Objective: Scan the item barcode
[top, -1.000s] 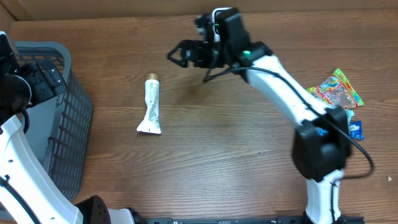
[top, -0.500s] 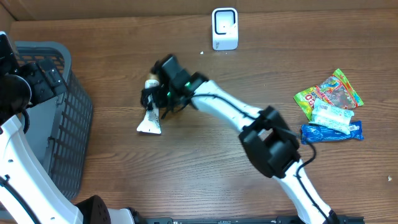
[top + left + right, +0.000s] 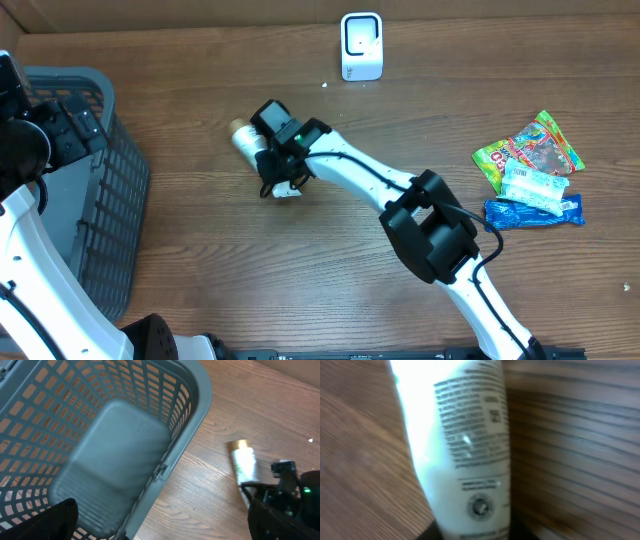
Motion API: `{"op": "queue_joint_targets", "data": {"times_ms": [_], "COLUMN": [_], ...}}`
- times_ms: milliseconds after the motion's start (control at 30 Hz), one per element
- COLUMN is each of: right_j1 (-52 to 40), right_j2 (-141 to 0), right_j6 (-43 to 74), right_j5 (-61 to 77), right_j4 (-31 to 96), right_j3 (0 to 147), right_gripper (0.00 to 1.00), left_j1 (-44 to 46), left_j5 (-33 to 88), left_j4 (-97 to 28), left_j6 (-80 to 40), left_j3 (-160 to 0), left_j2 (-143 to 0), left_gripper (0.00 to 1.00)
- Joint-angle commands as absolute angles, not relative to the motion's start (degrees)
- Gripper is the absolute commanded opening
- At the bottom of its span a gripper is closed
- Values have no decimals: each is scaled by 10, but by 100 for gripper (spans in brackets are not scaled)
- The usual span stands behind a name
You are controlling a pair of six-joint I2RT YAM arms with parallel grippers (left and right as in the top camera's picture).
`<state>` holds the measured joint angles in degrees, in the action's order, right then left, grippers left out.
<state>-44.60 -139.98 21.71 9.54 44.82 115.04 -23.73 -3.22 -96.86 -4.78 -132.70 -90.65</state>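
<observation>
The item is a white tube with a gold cap, lying on the wooden table left of centre. My right gripper is down on its lower half and hides it from above. In the right wrist view the tube fills the frame, printed side up, with the wooden table showing on both sides of it. The white scanner stands at the far edge. My left gripper hangs open over the grey basket, holding nothing. The left wrist view also catches the tube.
The grey basket takes up the left side of the table. At the right edge lie a colourful snack bag and a blue packet. The right arm stretches across the middle of the table.
The right arm swung from the scanner down to the tube and its jaws closed on it. The tube turned, its tail now pointing lower right. The left arm stayed still.
</observation>
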Motion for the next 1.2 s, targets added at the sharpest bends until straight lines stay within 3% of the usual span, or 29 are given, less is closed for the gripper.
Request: {"op": "queue_joint_targets", "data": {"times_ms": [0, 167, 467, 567, 733, 800, 833, 900, 967, 1067, 1167], "right_j1": [-403, -371, -298, -298, -309, -309, -305, -296, -288, -276, -273], "right_j2": [-1404, -1396, -1386, -1373, -1311, -1282, -1271, -1252, -1247, -1251, -1258], "right_j6": [145, 80, 135, 130, 117, 117, 117, 118, 118, 118, 118], "right_j5": [53, 58, 60, 61, 62, 62, 62, 62, 63, 78, 77], "right_j4": [491, 545, 636, 645, 646, 641, 636, 624, 611, 602, 604], "right_j3": [1149, 1149, 1149, 1149, 1150, 1150, 1150, 1150, 1150, 1146, 1143], "right_gripper": [13, 4, 4, 9, 27, 23, 11, 4, 4, 15, 14], "left_j1": [-239, -239, -239, -239, -239, -239, -239, -239, -239, -239, -239], "left_j5": [-30, -30, -30, -30, -30, -30, -30, -30, -30, -30, -30], "left_j4": [-968, -968, -968, -968, -968, -968, -968, -968, -968, -968, -968], "left_j6": [-56, -56, -56, -56, -56, -56, -56, -56, -56, -56, -56], "left_j3": [-1335, -1335, -1335, -1335, -1335, -1335, -1335, -1335, -1335, -1335, -1335], "left_j2": [-907, -907, -907, -907, -907, -907, -907, -907, -907, -907, -907], "left_gripper": [100, 100, 100, 99, 99, 99, 99, 100, 100, 100, 100]}}
